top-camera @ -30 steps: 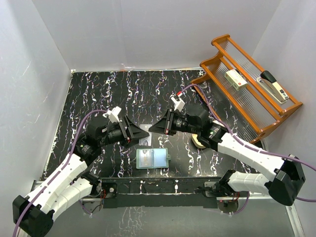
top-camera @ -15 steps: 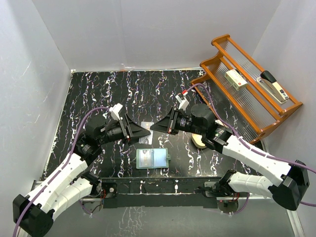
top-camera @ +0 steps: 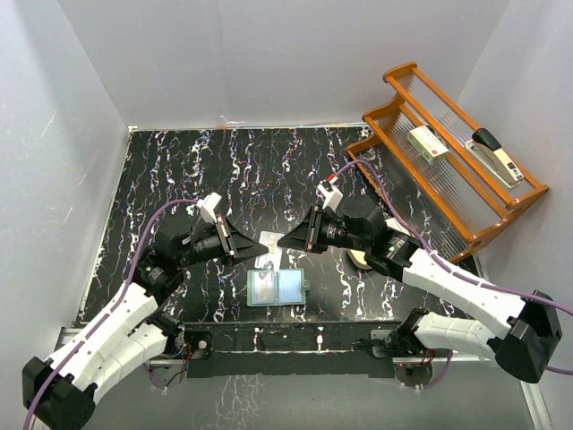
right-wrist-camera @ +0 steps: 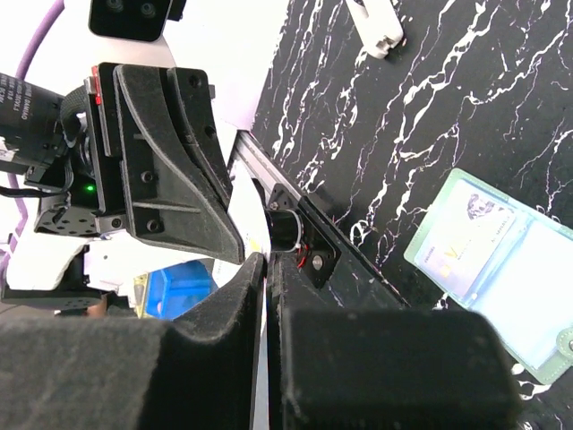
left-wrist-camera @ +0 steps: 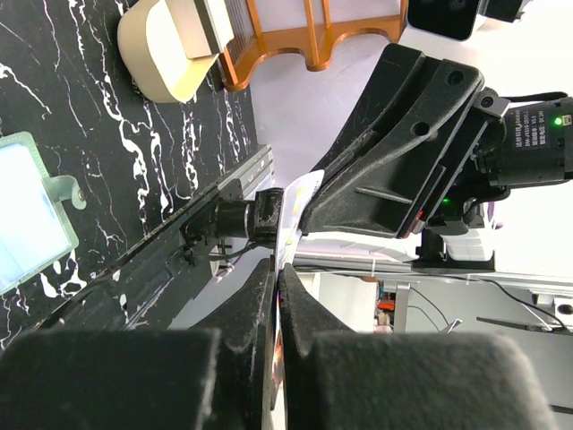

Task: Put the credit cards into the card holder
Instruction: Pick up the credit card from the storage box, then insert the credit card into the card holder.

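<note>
The card holder [top-camera: 276,288] lies open and flat on the black marbled table near the front edge, showing pale blue inside; it also shows in the left wrist view [left-wrist-camera: 31,215] and the right wrist view [right-wrist-camera: 501,269]. One printed card sits in its left half [right-wrist-camera: 466,231]. Above and just behind it a pale credit card [top-camera: 271,246] hangs in the air, roughly flat [left-wrist-camera: 295,202]. My left gripper [top-camera: 261,244] [left-wrist-camera: 277,269] is shut on one end of it. My right gripper [top-camera: 286,240] [right-wrist-camera: 267,260], tip to tip with the left, is shut on the other end.
A tan cream bowl-like object [top-camera: 361,257] [left-wrist-camera: 166,45] sits under the right forearm. A wooden rack [top-camera: 448,170] at the back right holds a stapler [top-camera: 497,152] and a small white box [top-camera: 428,143]. White walls close in the table.
My left jaws, open a second ago, have shut on the card that the right gripper holds. The right gripper tip has dropped slightly toward the card holder.
</note>
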Available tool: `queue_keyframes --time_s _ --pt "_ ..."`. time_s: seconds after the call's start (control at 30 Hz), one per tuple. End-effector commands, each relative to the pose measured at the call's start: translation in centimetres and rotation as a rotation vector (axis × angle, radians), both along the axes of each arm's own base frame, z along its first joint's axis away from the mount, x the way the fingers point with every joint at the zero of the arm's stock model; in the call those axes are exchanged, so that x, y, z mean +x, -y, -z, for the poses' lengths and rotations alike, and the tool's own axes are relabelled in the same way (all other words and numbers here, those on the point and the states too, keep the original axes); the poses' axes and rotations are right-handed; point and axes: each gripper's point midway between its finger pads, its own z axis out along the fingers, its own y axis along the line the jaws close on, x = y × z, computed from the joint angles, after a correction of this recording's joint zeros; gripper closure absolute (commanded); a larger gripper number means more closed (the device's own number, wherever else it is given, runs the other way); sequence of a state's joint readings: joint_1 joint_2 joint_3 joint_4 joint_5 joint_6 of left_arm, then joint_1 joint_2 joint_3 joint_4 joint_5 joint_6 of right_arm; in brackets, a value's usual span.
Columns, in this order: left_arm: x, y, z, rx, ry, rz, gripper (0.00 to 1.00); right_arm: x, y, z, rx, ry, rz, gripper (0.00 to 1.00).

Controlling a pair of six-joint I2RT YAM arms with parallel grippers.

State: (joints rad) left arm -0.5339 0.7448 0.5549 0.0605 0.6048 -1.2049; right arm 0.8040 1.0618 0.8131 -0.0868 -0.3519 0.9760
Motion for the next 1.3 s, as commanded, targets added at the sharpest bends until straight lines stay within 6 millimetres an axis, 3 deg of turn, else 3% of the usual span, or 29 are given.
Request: queue_keyframes --time_s 0.0,0.23,0.43,0.53,0.9,1.27 --pt "-0.1 -0.3 1.0 0.049 -0.003 -0.003 1.0 0.3 0.5 -0.9 0.005 0.064 0.016 0.97" --pt "0.0 0.0 1.2 0.015 -0.02 0.0 1.0 0.4 0.8 0.5 -0.042 0.051 0.027 0.82" --pt "0.1 -0.9 4.0 0.127 -0.064 -0.037 1.0 1.6 2.3 3.0 -0.195 0.015 0.113 0.52" --pt "0.2 -1.9 6.8 0.223 -0.131 -0.077 1.0 1.5 3.0 4.8 -0.255 -0.013 0.123 0.52" --pt "0.4 -2.5 14.0 0.368 -0.238 -0.082 1.0 1.1 5.7 13.8 -0.549 -0.114 0.139 0.56" --pt "0.4 -2.5 16.4 0.346 -0.235 -0.1 1.0 2.0 4.9 18.4 -0.781 -0.122 0.107 0.62"
